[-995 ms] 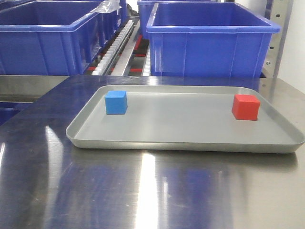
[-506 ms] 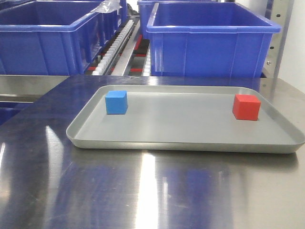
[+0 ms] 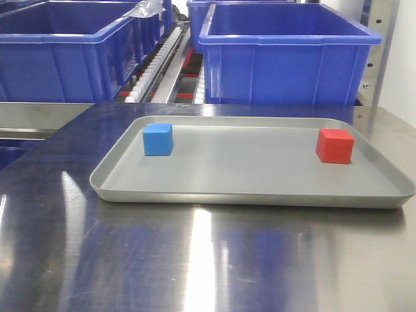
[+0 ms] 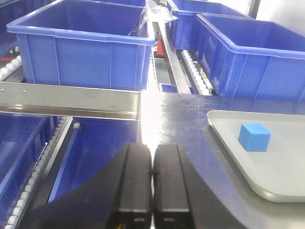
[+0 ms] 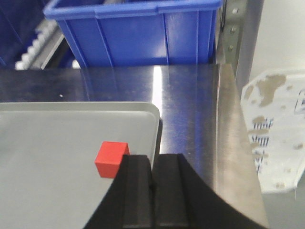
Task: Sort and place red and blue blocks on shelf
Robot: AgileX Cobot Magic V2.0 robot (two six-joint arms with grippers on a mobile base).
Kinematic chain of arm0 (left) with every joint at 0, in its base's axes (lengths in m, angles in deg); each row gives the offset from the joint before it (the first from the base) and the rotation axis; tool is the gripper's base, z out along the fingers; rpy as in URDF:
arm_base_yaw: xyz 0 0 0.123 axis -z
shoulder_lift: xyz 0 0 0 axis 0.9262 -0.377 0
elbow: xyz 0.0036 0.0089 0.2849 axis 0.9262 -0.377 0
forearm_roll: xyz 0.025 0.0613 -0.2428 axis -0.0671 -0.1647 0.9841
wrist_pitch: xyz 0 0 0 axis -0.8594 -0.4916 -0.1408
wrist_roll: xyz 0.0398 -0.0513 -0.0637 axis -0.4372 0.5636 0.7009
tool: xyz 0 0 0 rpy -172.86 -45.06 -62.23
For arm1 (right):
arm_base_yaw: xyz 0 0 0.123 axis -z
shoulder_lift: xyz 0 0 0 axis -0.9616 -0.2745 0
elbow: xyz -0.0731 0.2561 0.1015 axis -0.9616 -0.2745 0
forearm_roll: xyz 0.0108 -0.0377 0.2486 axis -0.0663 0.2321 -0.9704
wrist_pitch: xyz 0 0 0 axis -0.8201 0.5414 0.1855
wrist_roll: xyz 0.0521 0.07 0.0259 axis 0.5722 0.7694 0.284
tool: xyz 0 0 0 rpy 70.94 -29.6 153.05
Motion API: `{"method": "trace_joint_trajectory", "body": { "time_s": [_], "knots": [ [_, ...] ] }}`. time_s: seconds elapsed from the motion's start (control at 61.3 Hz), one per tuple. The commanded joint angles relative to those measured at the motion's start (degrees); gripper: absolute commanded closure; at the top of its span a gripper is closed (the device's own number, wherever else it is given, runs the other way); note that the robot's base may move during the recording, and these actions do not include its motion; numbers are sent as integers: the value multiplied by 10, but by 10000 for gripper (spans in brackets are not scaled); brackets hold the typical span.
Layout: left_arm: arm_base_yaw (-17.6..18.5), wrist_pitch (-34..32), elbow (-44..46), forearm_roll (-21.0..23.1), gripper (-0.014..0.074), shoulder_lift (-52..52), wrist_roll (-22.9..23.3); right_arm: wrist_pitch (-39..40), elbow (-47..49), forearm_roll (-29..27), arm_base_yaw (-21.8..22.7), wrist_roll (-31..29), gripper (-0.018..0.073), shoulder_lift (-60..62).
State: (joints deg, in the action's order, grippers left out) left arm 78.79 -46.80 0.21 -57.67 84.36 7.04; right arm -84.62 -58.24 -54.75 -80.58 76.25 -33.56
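We find left tool (image 4: 152, 155) and right tool (image 5: 153, 164) pressed together, empty. Red block (image 3: 335, 145) and blue block (image 3: 158, 139) lie ungrasped. We judge a tool must part first.

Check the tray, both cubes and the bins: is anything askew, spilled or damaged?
Little stands out. The blue cube and red cube sit flat at opposite ends of the tray. Only a crumpled clear plastic film drapes over a blue bin at its rear corner.
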Motion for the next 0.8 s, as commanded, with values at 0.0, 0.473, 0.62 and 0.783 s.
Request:
{"method": "trace_joint_trajectory", "body": {
  "time_s": [0.0,0.473,0.62,0.783],
  "knots": [
    [-2,-49,-20,4,458,14,3,8,61,0,2,0,491,-62],
    [-2,-49,-20,4,458,14,3,-79,164,-2,1,0,491,-215],
    [-2,-49,-20,4,458,14,3,-108,168,-2,1,0,417,-218],
    [-2,-49,-20,4,458,14,3,-200,195,-2,1,0,43,-220]
  ]
}}
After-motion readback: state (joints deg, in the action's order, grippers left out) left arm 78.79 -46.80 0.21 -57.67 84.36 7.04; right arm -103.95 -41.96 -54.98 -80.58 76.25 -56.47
